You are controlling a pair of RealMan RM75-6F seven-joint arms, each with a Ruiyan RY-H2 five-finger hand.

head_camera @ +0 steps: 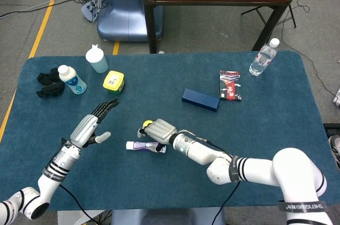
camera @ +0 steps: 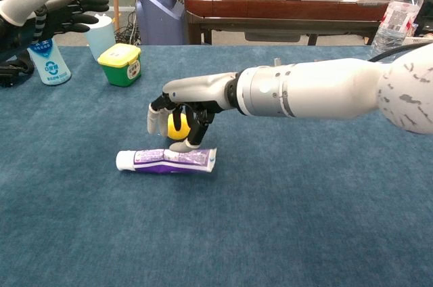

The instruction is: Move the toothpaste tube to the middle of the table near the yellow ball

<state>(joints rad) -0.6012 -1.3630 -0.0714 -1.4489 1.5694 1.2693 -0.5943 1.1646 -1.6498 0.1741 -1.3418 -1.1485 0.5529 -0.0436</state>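
The tube (camera: 166, 161) lies flat on the blue worktop (camera: 291, 219), near the middle. Its white cap points to the robot's left. The yellow ball (camera: 178, 126) sits just behind the tube, very close to it.

The right hand (camera: 184, 107) hangs over the tube and the ball. Its fingers (camera: 154, 119) point down and are a little apart. They hold nothing. One fingertip comes down right at the top edge of the tube, but it is hard to tell if it touches. From the head view the right hand (head_camera: 158, 129) covers most of the ball (head_camera: 146, 124), and the tube (head_camera: 144, 146) shows just in front of it.

The left hand (head_camera: 94, 124) is up in the air, well apart from the tube. Its fingers (head_camera: 108, 106) are spread wide and hold nothing.

At the far left of the worktop stand a white bottle (head_camera: 71, 79), a pale cup with a lid (head_camera: 97, 59) and a small yellow and green tub (head_camera: 113, 82). A black thing (head_camera: 49, 83) lies by the bottle. A dark blue box (head_camera: 200, 100) and a small red and black box (head_camera: 229, 85) lie further right. A water bottle (head_camera: 263, 58) stands at the far right corner.
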